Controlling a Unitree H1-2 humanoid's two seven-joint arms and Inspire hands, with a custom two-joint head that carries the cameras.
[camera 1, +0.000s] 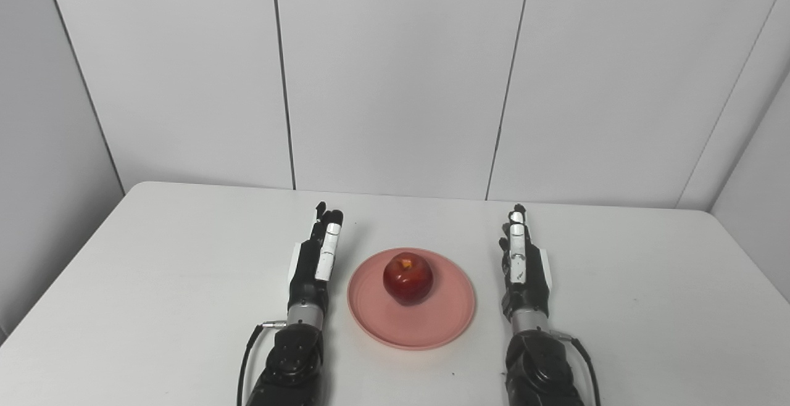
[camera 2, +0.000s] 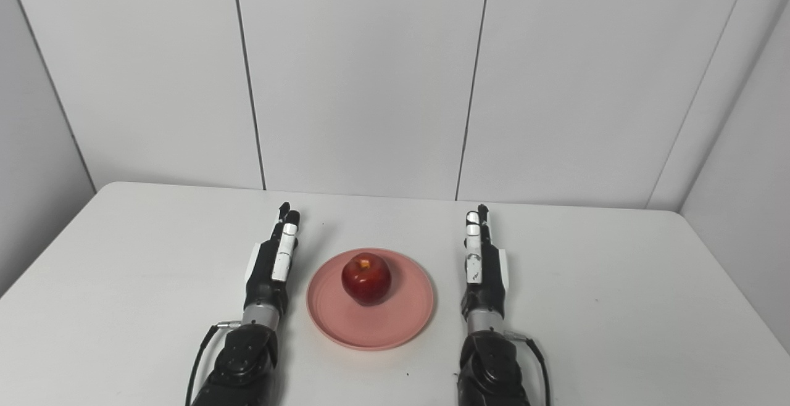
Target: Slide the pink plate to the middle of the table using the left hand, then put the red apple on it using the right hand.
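1. Left hand (camera 1: 316, 258) lies flat beside the pink plate (camera 1: 376, 319), fingers straight and together, holding nothing; right hand (camera 1: 522, 264) mirrors it on the far side, equally empty.
2. Red apple (camera 1: 407, 277) sits upright near the plate's centre; plate rests mid-table (camera 1: 185, 258), between the hands.
3. Judged complete; good practice now is to draw both hands back without nudging the rim.

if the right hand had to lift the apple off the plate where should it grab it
Around the apple's widest middle, coming from the right, where the right hand waits open. The apple sits upright, stem dimple up, and the shallow pink plate leaves its round sides clear for fingers.
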